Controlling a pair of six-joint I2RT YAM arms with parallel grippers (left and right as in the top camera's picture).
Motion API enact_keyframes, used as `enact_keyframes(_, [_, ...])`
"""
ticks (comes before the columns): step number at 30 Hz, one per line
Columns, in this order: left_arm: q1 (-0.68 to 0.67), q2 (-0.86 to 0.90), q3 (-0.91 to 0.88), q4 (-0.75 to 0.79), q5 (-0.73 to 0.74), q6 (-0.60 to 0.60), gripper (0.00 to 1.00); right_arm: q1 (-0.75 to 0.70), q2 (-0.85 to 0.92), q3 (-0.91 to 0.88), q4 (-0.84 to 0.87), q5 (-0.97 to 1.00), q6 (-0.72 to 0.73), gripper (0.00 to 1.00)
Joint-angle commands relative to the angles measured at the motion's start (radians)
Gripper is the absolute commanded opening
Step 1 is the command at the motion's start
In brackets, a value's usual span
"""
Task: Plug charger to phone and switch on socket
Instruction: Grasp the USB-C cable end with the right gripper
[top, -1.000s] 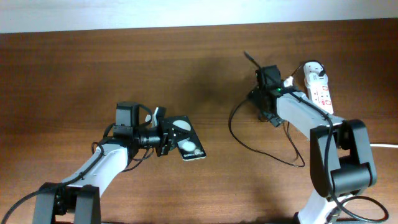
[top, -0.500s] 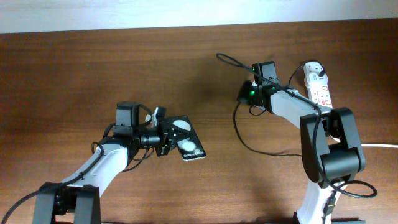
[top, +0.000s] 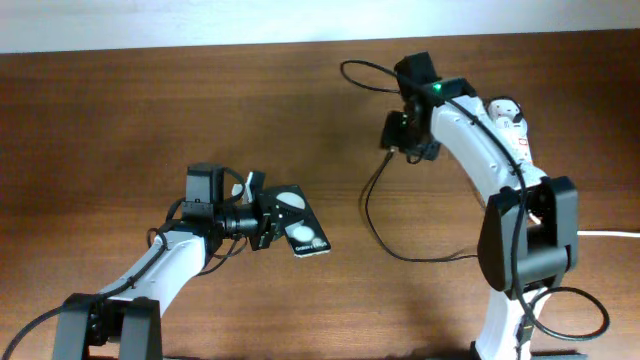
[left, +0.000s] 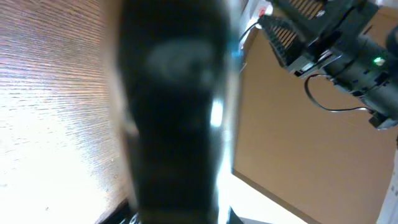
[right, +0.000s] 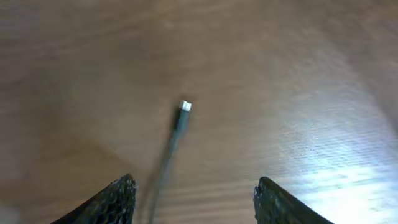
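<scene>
We see our left tool (top: 268, 222) pinching the glossy black rectangular phone (top: 300, 228), its long axis slanting rightward, while our spread right tool (top: 400, 133), well apart across the brown wooden tabletop (top: 150, 120), has the thin black charger cable (top: 370, 205) running between its fingers, plug forward.

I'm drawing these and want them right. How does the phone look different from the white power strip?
The phone is black and glossy with two white round spots; the power strip is white with small red marks. The phone is held by the left gripper, in plain view; the power strip lies on the table at the far right, partly hidden under the right arm. Both are oblong.
</scene>
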Motion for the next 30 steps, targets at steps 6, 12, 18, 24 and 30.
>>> enact_keyframes(6, [-0.004,-0.001,0.018,0.005,0.012,0.016,0.02,0.143,0.115,0.004,0.018,0.291,0.228,0.66])
enact_keyframes(12, [-0.004,-0.001,0.018,0.005,0.013,0.016,0.02,0.143,0.192,0.002,0.022,0.156,0.228,0.61])
enact_keyframes(18, [-0.004,-0.001,0.018,0.005,0.013,0.016,0.01,0.119,0.204,-0.086,0.068,0.154,0.227,0.38])
enact_keyframes(24, [-0.004,-0.001,0.018,0.004,0.013,0.016,0.01,0.065,0.204,-0.147,0.105,0.129,0.227,0.31])
enact_keyframes(30, [-0.004,-0.001,0.018,0.004,0.013,0.016,0.01,0.087,0.204,-0.169,0.101,0.042,0.219,0.23])
